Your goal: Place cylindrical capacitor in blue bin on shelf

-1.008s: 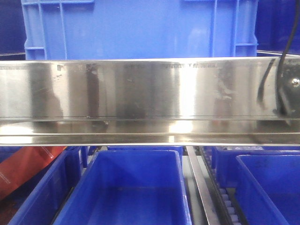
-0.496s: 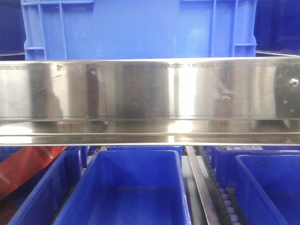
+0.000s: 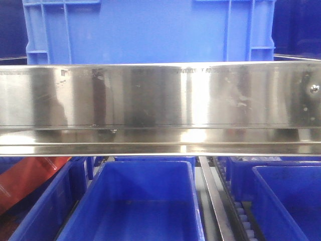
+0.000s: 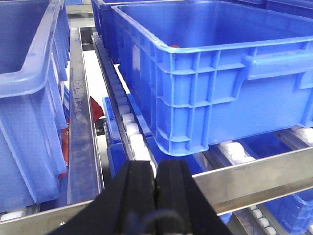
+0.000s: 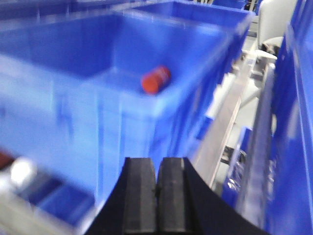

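Note:
The cylindrical capacitor [image 5: 155,80], red and on its side, lies inside a blue bin [image 5: 63,63] in the blurred right wrist view. My right gripper [image 5: 157,164] is shut and empty, below and in front of that bin's near wall. In the left wrist view my left gripper [image 4: 155,166] is shut with nothing in it, just before the front rail [image 4: 264,178], facing the corner of a large blue bin [image 4: 220,93]. The shelf's shiny steel rail [image 3: 160,95] crosses the front view under a blue bin [image 3: 145,30]; neither gripper shows there.
Lower-tier blue bins [image 3: 145,201] sit under the rail, with a red-orange package [image 3: 25,181] at the left. White roller tracks [image 4: 131,132] and a steel divider [image 4: 80,122] run between neighbouring bins [image 4: 24,98].
A black arm part and cable at the right edge of the front view one second ago has left the frame. The bins and rail have not moved.

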{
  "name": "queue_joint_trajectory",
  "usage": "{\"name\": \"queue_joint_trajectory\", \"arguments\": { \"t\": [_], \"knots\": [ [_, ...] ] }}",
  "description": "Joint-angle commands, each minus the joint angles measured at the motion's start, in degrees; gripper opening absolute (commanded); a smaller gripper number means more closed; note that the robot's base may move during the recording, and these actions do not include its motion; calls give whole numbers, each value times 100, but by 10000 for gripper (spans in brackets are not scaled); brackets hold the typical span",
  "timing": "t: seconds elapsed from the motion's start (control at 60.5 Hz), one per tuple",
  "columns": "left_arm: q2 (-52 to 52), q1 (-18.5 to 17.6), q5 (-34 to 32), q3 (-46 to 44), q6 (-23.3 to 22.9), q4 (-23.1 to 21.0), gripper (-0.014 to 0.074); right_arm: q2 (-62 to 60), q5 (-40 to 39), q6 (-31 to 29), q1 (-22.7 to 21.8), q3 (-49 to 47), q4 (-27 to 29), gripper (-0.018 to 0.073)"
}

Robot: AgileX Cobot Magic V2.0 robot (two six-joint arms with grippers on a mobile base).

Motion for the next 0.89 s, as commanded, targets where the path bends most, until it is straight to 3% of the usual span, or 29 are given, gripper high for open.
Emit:
{"name": "queue_joint_trajectory", "arguments": {
  "t": [0.0,0.083,0.182,0.33,0.397,0.876],
  "knots": [
    [-20,19,-196,86,-27,-34,-69,-647,-223,143,-35,572,-284,-158],
    [-20,19,-234,132,-27,-34,-69,-1353,-96,707,-35,994,-786,-147],
    [-20,19,-335,176,-27,-34,-69,-2093,244,1703,-35,1289,-1868,-147],
    [-20,19,-445,182,-27,17,-69,-2828,1145,2727,-35,1358,-3275,-147],
    [-20,19,-484,182,-27,30,-69,-3058,1389,3011,-35,1358,-3612,-147],
    [-20,19,-495,182,-27,30,-69,-3351,1102,3006,-35,1358,-3674,-147]
  ]
}}
